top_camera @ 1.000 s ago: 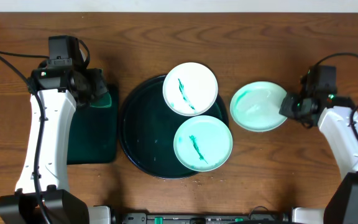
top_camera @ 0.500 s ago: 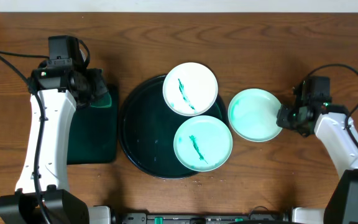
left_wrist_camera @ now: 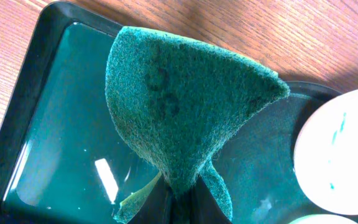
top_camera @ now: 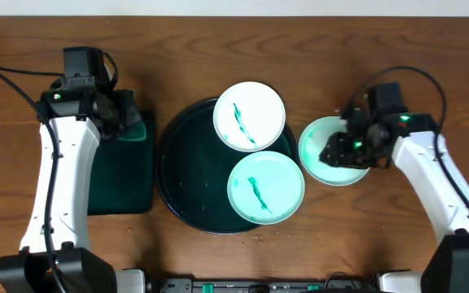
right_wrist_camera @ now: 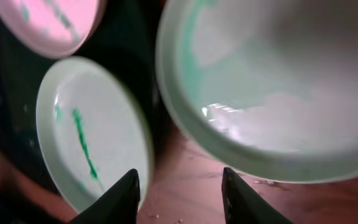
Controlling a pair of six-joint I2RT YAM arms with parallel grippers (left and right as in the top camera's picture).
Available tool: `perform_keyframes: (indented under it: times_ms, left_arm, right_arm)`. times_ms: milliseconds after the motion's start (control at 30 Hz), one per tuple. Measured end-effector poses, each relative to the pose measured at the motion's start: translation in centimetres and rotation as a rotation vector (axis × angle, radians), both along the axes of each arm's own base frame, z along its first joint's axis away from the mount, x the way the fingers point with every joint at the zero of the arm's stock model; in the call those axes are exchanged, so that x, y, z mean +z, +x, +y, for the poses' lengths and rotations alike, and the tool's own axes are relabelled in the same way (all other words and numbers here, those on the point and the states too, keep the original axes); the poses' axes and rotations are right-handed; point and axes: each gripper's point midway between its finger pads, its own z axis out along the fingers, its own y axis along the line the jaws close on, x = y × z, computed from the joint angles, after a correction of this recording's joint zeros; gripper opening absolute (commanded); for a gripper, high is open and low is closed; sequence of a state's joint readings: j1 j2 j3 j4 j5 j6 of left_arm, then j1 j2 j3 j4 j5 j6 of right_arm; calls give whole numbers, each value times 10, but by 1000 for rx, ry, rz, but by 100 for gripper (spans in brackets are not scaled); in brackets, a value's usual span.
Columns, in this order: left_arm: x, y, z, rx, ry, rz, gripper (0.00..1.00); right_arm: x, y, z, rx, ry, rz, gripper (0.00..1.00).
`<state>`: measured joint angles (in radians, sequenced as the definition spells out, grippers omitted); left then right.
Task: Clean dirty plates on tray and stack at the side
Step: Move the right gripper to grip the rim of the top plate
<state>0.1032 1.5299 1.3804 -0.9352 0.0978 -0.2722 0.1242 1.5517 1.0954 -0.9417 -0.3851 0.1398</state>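
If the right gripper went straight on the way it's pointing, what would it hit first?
Probably the bare table between the side plate and the tray, though depth is unclear and it could clip that plate's rim.

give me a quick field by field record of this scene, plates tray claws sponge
round tray: dark, holds two plates
upper plate: on the tray's far right part, teal smear
lower plate: on the tray's near right part, teal smear
third plate: off the tray, on the wood to its right, no centre streak visible
left claw: shut on green sponge, above rectangular tray
right claw: open, over third plate, holding nothing
rectangular tray: dark green, left of round tray, looks wet
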Motion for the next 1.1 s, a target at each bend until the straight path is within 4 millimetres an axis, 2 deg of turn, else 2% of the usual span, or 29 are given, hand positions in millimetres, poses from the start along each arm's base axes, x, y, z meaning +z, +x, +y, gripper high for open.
perform_keyframes:
  times_ms: [133, 267, 367, 500, 600, 800, 933, 1100]
  left_arm:
    - [0, 0, 0, 0, 0, 0, 7]
    - [0, 0, 0, 0, 0, 0, 7]
    - [0, 0, 0, 0, 0, 0, 7]
    - [0, 0, 0, 0, 0, 0, 7]
    - [0, 0, 0, 0, 0, 0, 7]
    - [0, 0, 0, 0, 0, -1, 7]
    - [0, 0, 0, 0, 0, -1, 7]
    - [0, 0, 0, 0, 0, -1, 7]
  right_arm:
    - [-14, -5, 23, 88, -13, 21, 41]
    - [-38, -12, 36, 148, -55, 78, 38]
    - [-57, -15, 41, 178, -86, 116, 30]
    - [-72, -19, 43, 192, -104, 151, 11]
    - [-72, -21, 45, 193, -103, 155, 1]
    - [-65, -33, 58, 250, -101, 182, 1]
    - [-48, -25, 93, 334, -86, 104, 1]
    - [-33, -4, 144, 324, -36, -46, 1]
